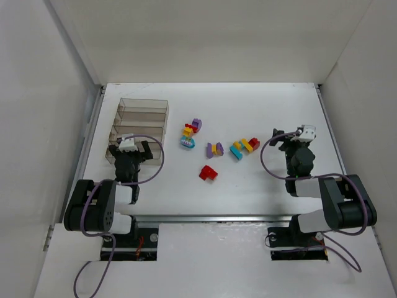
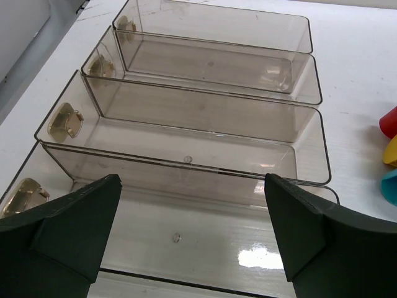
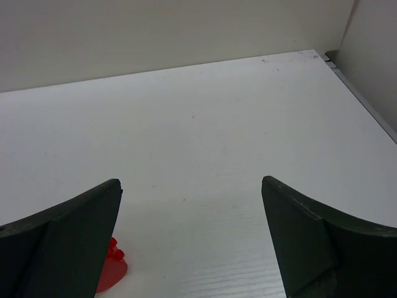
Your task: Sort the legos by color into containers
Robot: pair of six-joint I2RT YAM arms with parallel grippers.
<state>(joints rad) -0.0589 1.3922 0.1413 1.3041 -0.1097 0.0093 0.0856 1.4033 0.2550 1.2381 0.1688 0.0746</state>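
Observation:
The containers (image 1: 143,102) are four clear smoky compartments in a row at the table's left, all empty in the left wrist view (image 2: 205,93). The legos lie loose mid-table: a red brick (image 1: 208,172), a purple-yellow cluster (image 1: 214,149), a teal-yellow-red cluster (image 1: 244,147), a red-yellow-teal stack (image 1: 188,136) and a purple piece (image 1: 196,125). My left gripper (image 1: 131,149) hangs open over the nearest compartment (image 2: 192,192), holding nothing. Right of the bricks, my right gripper (image 1: 291,138) is open above bare table (image 3: 191,198), with a red lego (image 3: 110,270) by its left finger.
White walls enclose the table on the left, back and right. Red (image 2: 389,121), yellow (image 2: 391,151) and teal (image 2: 389,186) brick edges show at the right margin of the left wrist view. A metal rail (image 1: 217,218) runs along the near edge by the arm bases.

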